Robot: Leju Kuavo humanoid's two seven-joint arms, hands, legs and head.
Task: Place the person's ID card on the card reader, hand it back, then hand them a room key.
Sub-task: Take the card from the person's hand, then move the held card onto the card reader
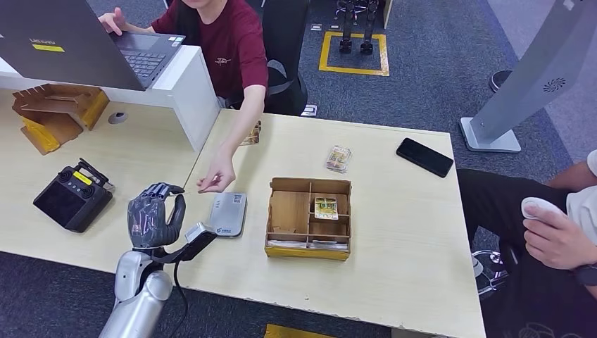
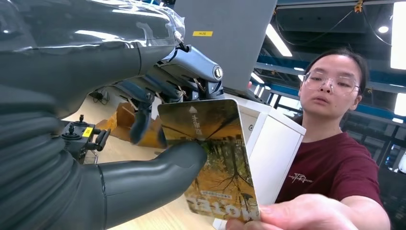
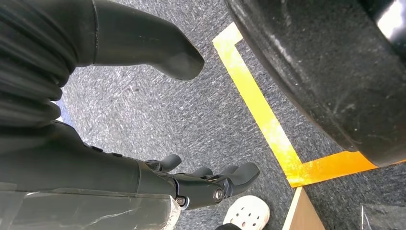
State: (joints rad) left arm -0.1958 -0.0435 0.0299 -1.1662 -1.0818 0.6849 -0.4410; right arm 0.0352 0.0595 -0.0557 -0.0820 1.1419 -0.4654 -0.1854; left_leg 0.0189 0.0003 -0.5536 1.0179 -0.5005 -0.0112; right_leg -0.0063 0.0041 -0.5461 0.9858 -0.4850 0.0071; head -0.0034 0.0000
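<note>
The pale table (image 1: pixel 394 232) carries the silver card reader (image 1: pixel 229 213) just right of the left hand (image 1: pixel 151 215). That hand pinches the printed card (image 2: pixel 210 158) upright, offered so the person's hand (image 2: pixel 306 213) can take its edge. The right hand (image 3: pixel 191 184) hangs released, fingers apart, over carpet.

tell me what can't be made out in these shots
- Card in the head view: hidden behind the left hand.
- Card's lower corner, left wrist view: covered by the person's fingers.
- Card's small print: blurred.
- Reader label, head view: too small.
- Right hand, right wrist view: fingers apart over the floor; desk mostly out of frame.
</note>
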